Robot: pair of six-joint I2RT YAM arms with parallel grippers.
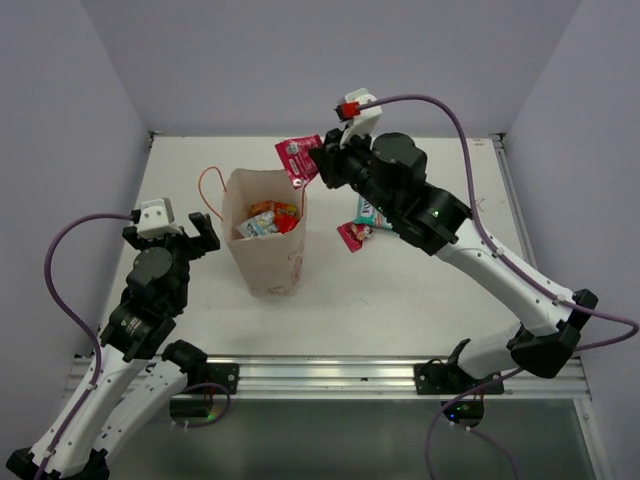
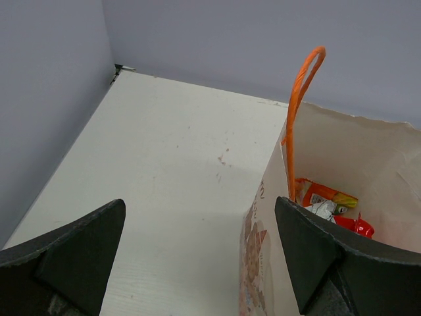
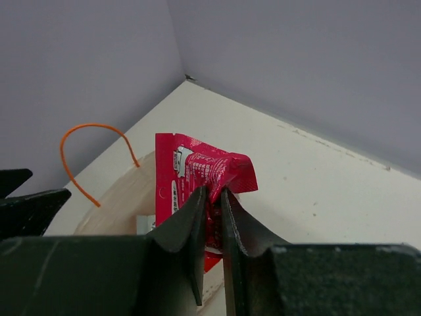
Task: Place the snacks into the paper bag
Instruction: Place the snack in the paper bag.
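A: What does the right gripper (image 1: 316, 163) (image 3: 212, 197) have?

B: Its jaws are nearly together, pinching 1 red packet (image 1: 298, 157) (image 3: 197, 168) by a crumpled lower edge. The packet is lifted off the table (image 1: 420, 290).

A: And where is that against the paper bag (image 1: 268, 262) (image 3: 122, 201)?

B: In the top view it sits at 1 o'clock of the bag's open mouth, overlapping the far right corner. The bag stands upright mid-table, with several packets (image 1: 270, 220) (image 2: 325, 197) already inside.

A: The left gripper (image 1: 172, 237) (image 2: 198, 204)?

B: Spread wide and holding nothing, at 9 o'clock of the bag, close to its side wall. An orange cord handle (image 2: 299, 99) (image 1: 205, 185) stands up beside it.

A: Any snacks outside?

B: 2 lie at 3 o'clock of the bag: a teal-white packet (image 1: 372, 212) and a magenta packet (image 1: 354, 236), partly under the right arm.
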